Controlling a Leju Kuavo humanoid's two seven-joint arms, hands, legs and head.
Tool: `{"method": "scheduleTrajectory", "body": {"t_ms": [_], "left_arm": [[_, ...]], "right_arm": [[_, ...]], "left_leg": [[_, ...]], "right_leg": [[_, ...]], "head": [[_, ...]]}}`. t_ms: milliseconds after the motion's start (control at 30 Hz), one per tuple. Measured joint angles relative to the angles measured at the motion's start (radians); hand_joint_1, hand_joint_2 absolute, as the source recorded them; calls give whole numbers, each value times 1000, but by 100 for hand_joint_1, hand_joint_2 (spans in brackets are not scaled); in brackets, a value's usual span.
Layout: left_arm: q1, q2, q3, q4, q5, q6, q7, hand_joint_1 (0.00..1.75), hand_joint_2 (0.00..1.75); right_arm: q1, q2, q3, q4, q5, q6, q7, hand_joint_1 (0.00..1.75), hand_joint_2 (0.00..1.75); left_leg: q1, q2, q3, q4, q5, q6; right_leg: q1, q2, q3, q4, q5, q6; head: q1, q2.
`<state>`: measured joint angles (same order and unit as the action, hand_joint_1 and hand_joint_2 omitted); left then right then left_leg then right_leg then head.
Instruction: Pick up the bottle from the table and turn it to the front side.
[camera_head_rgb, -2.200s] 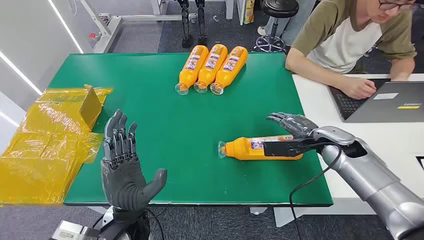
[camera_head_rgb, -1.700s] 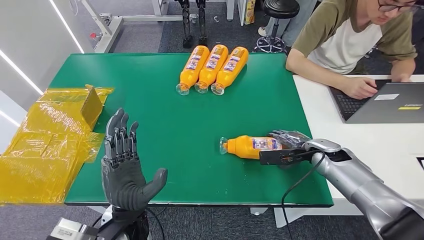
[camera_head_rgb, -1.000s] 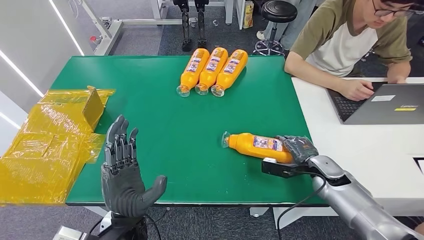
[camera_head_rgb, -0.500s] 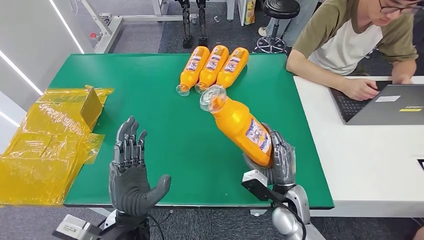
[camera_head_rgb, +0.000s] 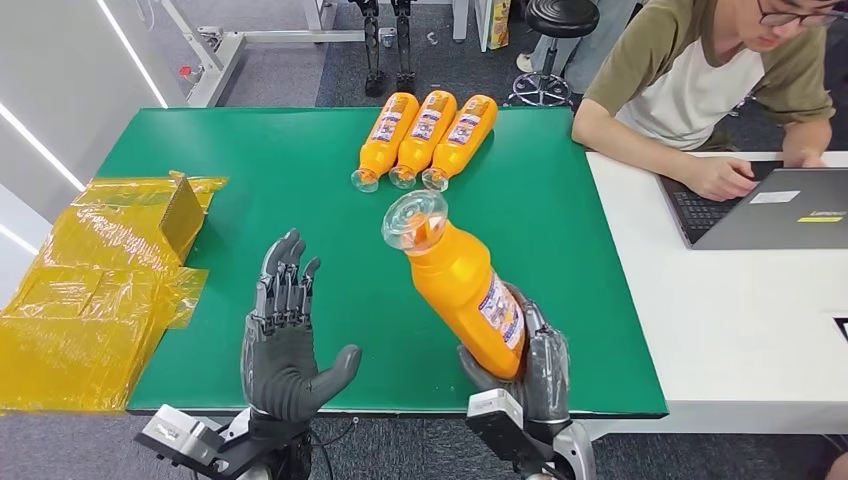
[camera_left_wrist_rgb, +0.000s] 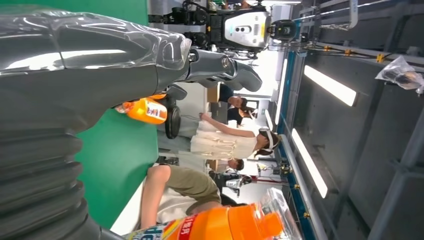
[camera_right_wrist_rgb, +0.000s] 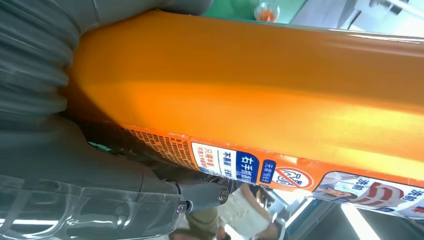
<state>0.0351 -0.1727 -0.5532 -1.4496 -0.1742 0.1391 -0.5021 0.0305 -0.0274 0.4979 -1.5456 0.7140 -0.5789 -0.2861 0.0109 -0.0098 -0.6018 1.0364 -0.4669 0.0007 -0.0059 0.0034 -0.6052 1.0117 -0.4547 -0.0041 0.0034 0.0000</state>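
One orange bottle (camera_head_rgb: 462, 290) gripped at its base by right hand (camera_head_rgb: 535, 362), raised above green table (camera_head_rgb: 300, 170), tilted with clear cap toward three bottles (camera_head_rgb: 427, 130) lying at far edge, left hand (camera_head_rgb: 285, 345) empty, fingers spread.

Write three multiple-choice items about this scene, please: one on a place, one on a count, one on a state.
1. Where is the laptop?
A. on the white table
B. on the green table
C. on the floor

2. How many bottles lie in the row?
A. two
B. three
C. five

3. What does the right hand do?
A. rests flat
B. points away
C. holds a bottle

Answers: 1 A, it sits before the person on the white table. 2 B, three lie side by side. 3 C, its fingers wrap the raised bottle; the left hand holds nothing.
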Motion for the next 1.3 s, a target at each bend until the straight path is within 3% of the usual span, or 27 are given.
{"method": "scheduleTrajectory", "body": {"t_ms": [200,800,1000,1300], "left_arm": [[-13,0,0,20,7,0,0,0,175],[-16,-18,2,44,5,-4,16,0,175],[-14,-18,5,46,8,-38,41,0,175],[-24,-18,6,50,8,-113,76,0,175]], "right_arm": [[-3,1,41,-5,68,112,37,171,175],[-46,-3,72,82,215,277,95,171,175],[-48,-3,69,83,279,278,96,172,175],[-44,-2,59,73,269,180,23,172,175]], "left_leg": [[0,1,0,0,0,0],[0,1,0,0,0,0],[0,1,0,0,0,0],[0,1,0,0,0,0]], "right_leg": [[0,0,0,0,0,0],[0,0,0,0,0,0],[0,0,0,0,0,0],[0,0,0,0,0,0]], "head": [[0,0],[0,0],[0,0],[0,0]]}}
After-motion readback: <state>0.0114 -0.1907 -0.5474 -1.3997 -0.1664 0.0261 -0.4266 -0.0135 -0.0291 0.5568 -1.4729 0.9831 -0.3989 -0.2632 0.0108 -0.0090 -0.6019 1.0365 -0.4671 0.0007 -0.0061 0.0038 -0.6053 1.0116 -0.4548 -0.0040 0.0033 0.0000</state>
